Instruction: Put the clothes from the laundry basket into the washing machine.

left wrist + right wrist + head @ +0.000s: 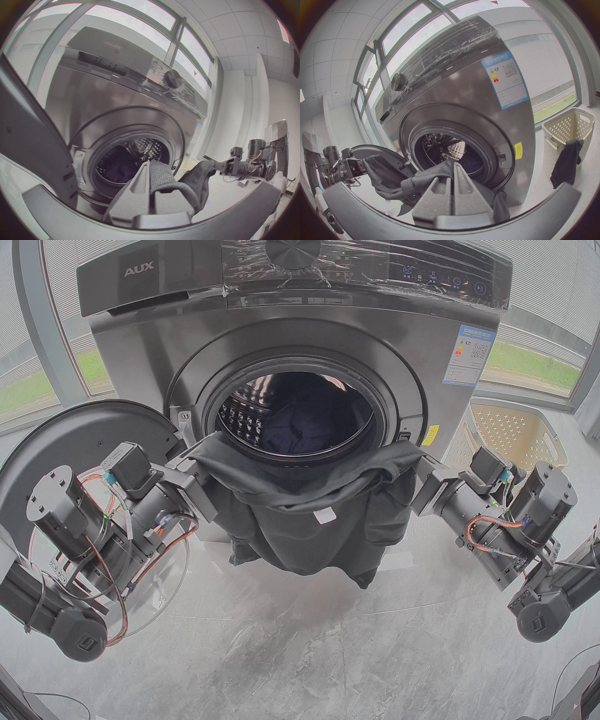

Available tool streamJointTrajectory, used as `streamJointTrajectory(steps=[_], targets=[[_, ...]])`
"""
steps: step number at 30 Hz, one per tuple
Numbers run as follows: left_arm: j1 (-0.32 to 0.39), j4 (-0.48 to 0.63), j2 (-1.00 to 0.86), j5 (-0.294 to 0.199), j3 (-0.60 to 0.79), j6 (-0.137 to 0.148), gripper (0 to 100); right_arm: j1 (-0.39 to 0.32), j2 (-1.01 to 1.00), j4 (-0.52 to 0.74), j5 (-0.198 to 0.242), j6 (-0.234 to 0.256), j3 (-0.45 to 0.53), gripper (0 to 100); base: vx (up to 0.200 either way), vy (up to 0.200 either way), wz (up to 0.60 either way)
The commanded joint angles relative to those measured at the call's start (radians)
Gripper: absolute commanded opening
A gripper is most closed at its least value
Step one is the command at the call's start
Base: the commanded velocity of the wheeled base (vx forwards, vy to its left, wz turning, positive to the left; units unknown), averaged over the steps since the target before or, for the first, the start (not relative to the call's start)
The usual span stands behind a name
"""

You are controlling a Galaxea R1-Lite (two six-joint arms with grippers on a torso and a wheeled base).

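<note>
Two grippers hold one black T-shirt (pixel 312 521) stretched across the front of the washing machine (pixel 144 365), just below its round opening (pixel 300 409). The left gripper (pixel 199 460) has its fingers clamped on the left end of the garment. The right gripper (pixel 425 468) has its fingers clamped on the right end. Between the two, the upper edge of the T-shirt sags slightly and touches the lower rim of the opening. The remainder hangs down in front of the machine, clear of the grey floor (pixel 312 646). A white label (pixel 324 515) shows near the middle of the fabric.

The machine door (pixel 75 434) stands swung fully open to the left, behind the left arm. Dark clothing (pixel 294 421) already lies inside the drum.

The beige laundry basket (pixel 512 434) stands on the floor at the right of the machine, beyond the right arm. In the right wrist view, another dark garment (pixel 565 162) hangs over the basket's near rim.
</note>
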Motion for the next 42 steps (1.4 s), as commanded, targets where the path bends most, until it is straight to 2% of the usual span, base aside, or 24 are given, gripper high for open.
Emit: streamJointTrajectory(steps=[1, 6, 11, 12, 18, 21, 25, 35, 40, 42], targets=[[-0.085, 0.0, 0.037, -0.003, -0.019, 0.002, 0, 0.053, 0.039, 0.0, -0.001, 0.014, 0.019, 0, 0.0, 0.0, 0.0], [-0.144, -0.002, 0.11, -0.005, -0.071, 0.004, 0, 0.116, 0.13, -0.014, -0.002, 0.025, 0.041, 0, 0.0, 0.0, 0.0], [-0.141, -0.002, 0.126, -0.006, -0.105, -0.001, 0, 0.136, 0.164, -0.013, -0.002, 0.019, 0.029, 0, 0.0, 0.0, 0.0], [-0.141, -0.002, 0.126, -0.006, -0.105, -0.001, 0, 0.136, 0.164, -0.013, -0.002, 0.019, 0.029, 100, 0.0, 0.0, 0.0], [-0.137, -0.002, 0.115, 0.007, -0.14, -0.002, 0, 0.172, 0.222, 0.003, -0.002, 0.022, 0.073, 100, 0.0, 0.0, 0.0], [-0.135, -0.002, 0.104, 0.007, -0.141, -0.001, 0, 0.201, 0.271, 0.006, -0.002, 0.021, 0.154, 100, 0.0, 0.0, 0.0], [-0.138, -0.002, 0.083, 0.007, -0.141, -0.001, 0, 0.223, 0.312, 0.006, -0.002, 0.022, 0.188, 100, 0.0, 0.0, 0.0], [-0.143, -0.002, 0.066, 0.006, -0.132, 0.001, 0, 0.226, 0.362, 0.006, -0.001, 0.021, 0.187, 100, 0.0, 0.0, 0.0], [-0.144, -0.002, 0.066, 0.006, -0.129, 0.001, 0, 0.223, 0.366, 0.003, -0.001, 0.021, 0.122, 100, 0.0, 0.0, 0.0], [-0.146, -0.002, 0.055, 0.004, -0.126, 0.002, 0, 0.211, 0.372, 0.003, -0.001, 0.017, 0.064, 100, 0.0, 0.0, 0.0]])
